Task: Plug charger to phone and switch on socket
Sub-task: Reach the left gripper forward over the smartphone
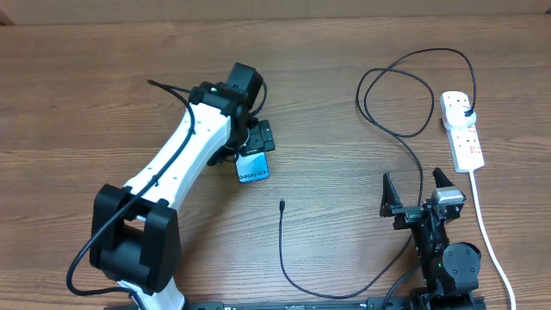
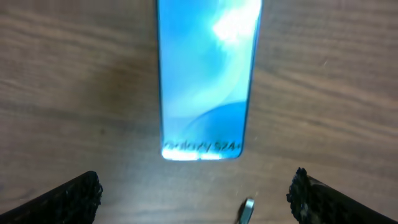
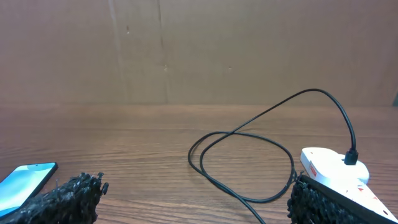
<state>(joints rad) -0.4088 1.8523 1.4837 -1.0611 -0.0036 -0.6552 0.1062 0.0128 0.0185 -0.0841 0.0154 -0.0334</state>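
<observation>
Phone: I see the phone (image 1: 255, 166) lying flat on the desk (image 1: 86, 69), a bit left of the middle. Its screen faces up and glows light blue. The word "Galaxy" sits at the end that points to the front of the desk.

Charger tip: The small loose tip (image 1: 281, 204) of the charger lies on the desk near that end of the phone. It does not touch the phone.

Charger cable: The thin black cable (image 1: 284, 254) runs from the tip to the front edge and bends to the right. It then goes up past my right arm and makes big loops on the desk.

Plug: The black plug (image 1: 466, 112) at the cable's other end sits in the socket.

Socket: The white socket (image 1: 462, 138) lies at the far right of the desk. It has small red marks, but I cannot tell if a switch is on or off. A thick white cord (image 1: 486, 232) runs from it to the front edge.

Left gripper: My left gripper (image 2: 196, 196) hangs over the phone with its jaws spread wide. It holds nothing. One finger is on each side of the phone's end, and neither touches it.

Right gripper: My right gripper (image 1: 417, 194) is at the front right, over the black cable and left of the white cord. Its jaws are spread wide and it holds nothing. The socket is close to its right finger.
</observation>
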